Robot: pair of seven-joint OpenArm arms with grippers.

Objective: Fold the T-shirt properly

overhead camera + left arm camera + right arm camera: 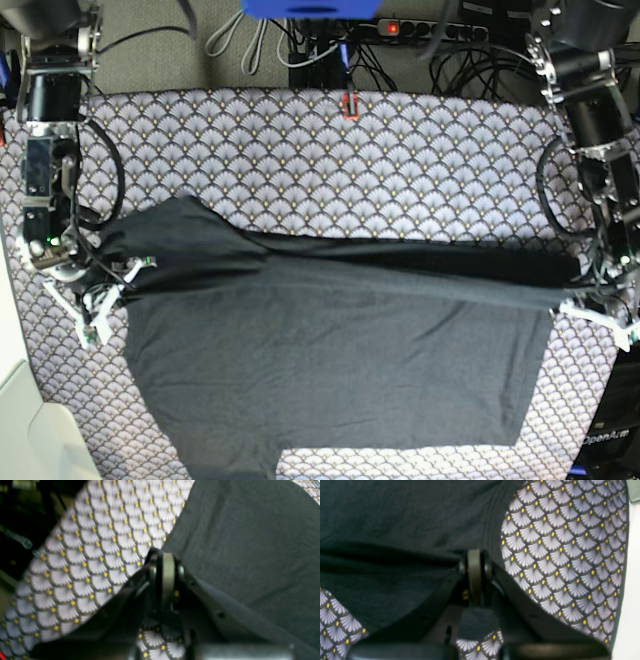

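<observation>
The dark charcoal T-shirt (330, 360) lies spread over the lower half of the table, and one long edge is lifted and stretched taut between both grippers. My left gripper (572, 298), on the base view's right, is shut on the T-shirt's right end. Its closed fingertips (168, 562) pinch the T-shirt (250, 542) at the cloth's edge. My right gripper (112, 278), on the base view's left, is shut on the collar end. In the right wrist view, this gripper (475, 560) bites into a fold of the T-shirt (395, 517).
The scallop-patterned tablecloth (350, 170) covers the whole table, and also shows as tablecloth (100, 555) and tablecloth (570, 555) in the wrist views. A small red clip (350, 103) sits at the far edge. Cables and a power strip (400, 27) lie behind. A white surface (30, 430) borders the lower left.
</observation>
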